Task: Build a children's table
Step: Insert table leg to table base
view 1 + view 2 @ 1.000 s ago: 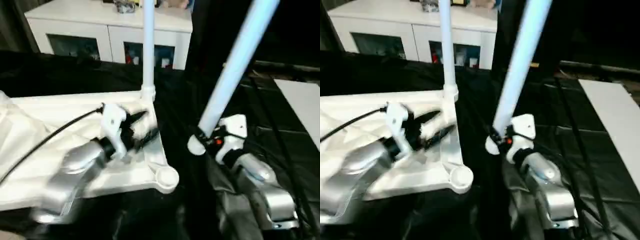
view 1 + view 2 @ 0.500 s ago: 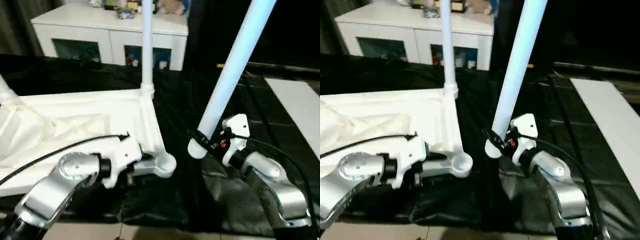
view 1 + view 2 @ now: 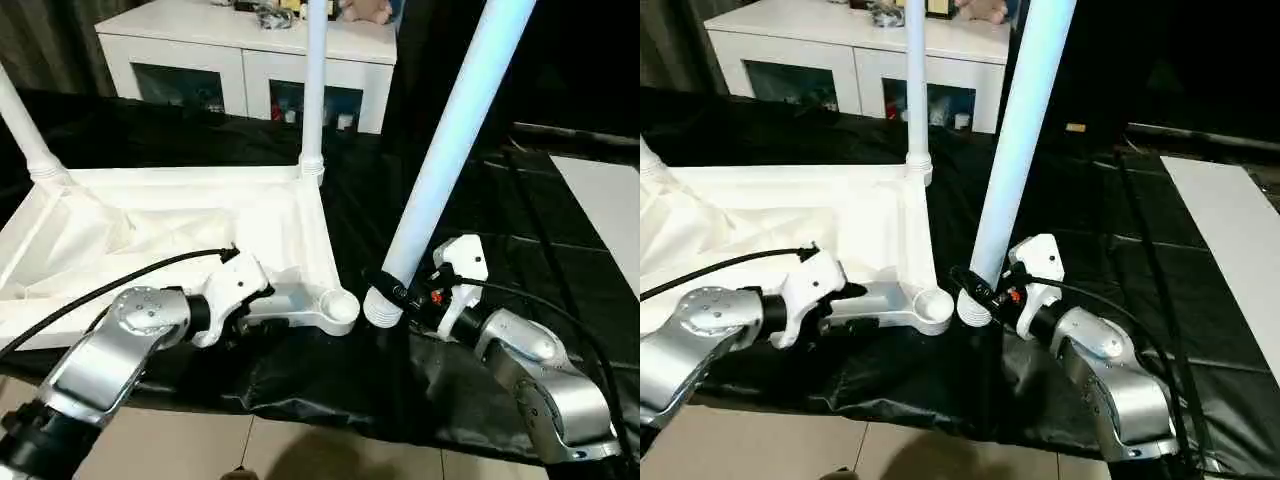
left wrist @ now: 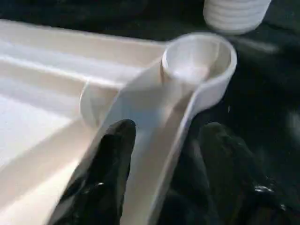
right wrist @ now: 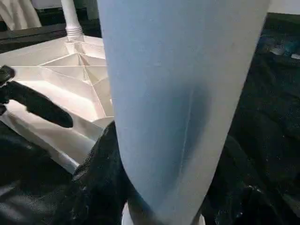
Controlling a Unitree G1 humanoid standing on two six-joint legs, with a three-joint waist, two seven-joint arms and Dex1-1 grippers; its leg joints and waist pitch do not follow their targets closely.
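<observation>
The white tabletop (image 3: 190, 215) lies upside down on black cloth, with a leg (image 3: 315, 90) standing in its far right socket and another (image 3: 25, 130) in the far left one. The near right corner socket (image 3: 343, 305) is empty. My left gripper (image 3: 262, 312) sits at the near rim just beside that socket, and its black fingers (image 4: 110, 159) are shut on the rim, one on each side. A long white leg (image 3: 450, 150) is tilted, and my right gripper (image 3: 400, 290) is shut on it near its lower end. The leg's ribbed end (image 3: 380, 308) is held a little above the cloth right beside the empty socket.
A white cabinet (image 3: 250, 50) with dark glass doors stands behind the work area. A flat white board (image 3: 605, 210) lies on the cloth at the far right. The black cloth (image 3: 480, 220) ends at a tiled floor (image 3: 200, 450) near me.
My left gripper has come down from over the tabletop's ribbed inside to the near rim by the corner socket, and its fingers have narrowed. The camera view has shifted. The right gripper still holds the leg.
</observation>
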